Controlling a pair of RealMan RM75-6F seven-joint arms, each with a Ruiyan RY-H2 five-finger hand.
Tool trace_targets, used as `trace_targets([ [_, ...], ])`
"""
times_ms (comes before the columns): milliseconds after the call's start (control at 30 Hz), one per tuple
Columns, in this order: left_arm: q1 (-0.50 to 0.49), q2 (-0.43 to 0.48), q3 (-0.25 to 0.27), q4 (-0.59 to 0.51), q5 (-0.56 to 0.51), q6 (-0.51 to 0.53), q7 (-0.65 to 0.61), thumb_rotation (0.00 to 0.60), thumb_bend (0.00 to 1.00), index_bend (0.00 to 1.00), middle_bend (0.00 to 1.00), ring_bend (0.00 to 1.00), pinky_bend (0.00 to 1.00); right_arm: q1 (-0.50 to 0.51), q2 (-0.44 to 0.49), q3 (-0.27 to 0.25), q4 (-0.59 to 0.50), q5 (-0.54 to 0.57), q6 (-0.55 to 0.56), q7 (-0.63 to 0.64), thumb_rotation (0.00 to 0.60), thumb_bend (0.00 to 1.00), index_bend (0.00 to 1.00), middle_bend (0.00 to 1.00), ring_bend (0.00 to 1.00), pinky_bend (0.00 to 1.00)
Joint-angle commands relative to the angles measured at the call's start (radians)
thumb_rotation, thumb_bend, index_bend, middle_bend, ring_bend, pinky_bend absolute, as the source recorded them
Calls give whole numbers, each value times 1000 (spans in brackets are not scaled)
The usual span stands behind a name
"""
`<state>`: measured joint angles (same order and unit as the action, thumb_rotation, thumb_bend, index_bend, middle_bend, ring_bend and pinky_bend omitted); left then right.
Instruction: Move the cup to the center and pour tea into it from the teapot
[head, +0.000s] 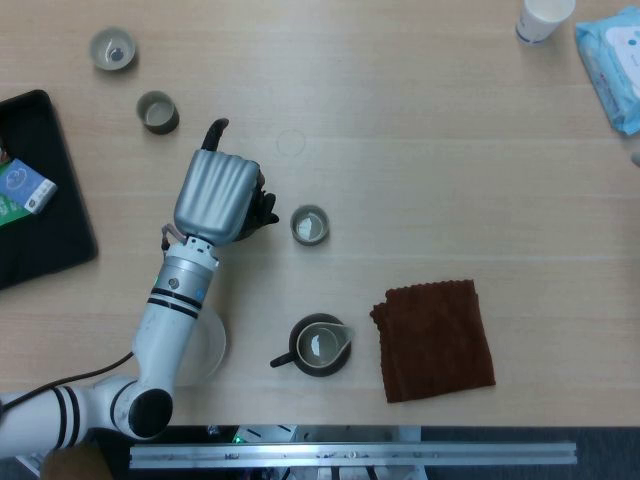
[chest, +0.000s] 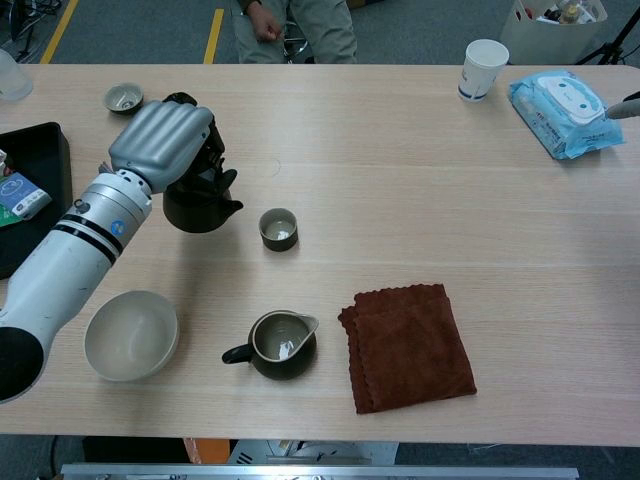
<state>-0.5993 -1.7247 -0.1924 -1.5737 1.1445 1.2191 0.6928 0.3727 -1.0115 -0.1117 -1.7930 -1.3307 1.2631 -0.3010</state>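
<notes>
While our ribbed silver left hand grips the round dark teapot, its spout points at the small glazed cup just beside it. Only a sliver of our right hand shows, so its state we cannot tell.

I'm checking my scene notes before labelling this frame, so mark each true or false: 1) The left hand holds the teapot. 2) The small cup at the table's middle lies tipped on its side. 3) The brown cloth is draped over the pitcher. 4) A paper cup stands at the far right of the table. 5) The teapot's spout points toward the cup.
1) True: the left hand grips the teapot.
2) False: the cup stands upright, mouth up.
3) False: the brown cloth lies flat beside the pitcher, apart from it.
4) True: the paper cup stands near the wipes pack.
5) True.
</notes>
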Motion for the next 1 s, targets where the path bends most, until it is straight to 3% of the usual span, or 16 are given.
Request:
trace_targets([
  [33, -14, -24, -4, 25, -10, -5, 11, 521, 350, 961, 1000, 902, 152, -6, -2, 7, 8, -3, -10, 7, 600, 212, 141, 102, 0, 49],
  [1000, -67, -125, 16, 118, 30, 12, 66, 540, 349, 960, 1000, 902, 153, -60, 6, 64, 49, -23, -55, 71, 600, 213, 141, 101, 0, 49],
])
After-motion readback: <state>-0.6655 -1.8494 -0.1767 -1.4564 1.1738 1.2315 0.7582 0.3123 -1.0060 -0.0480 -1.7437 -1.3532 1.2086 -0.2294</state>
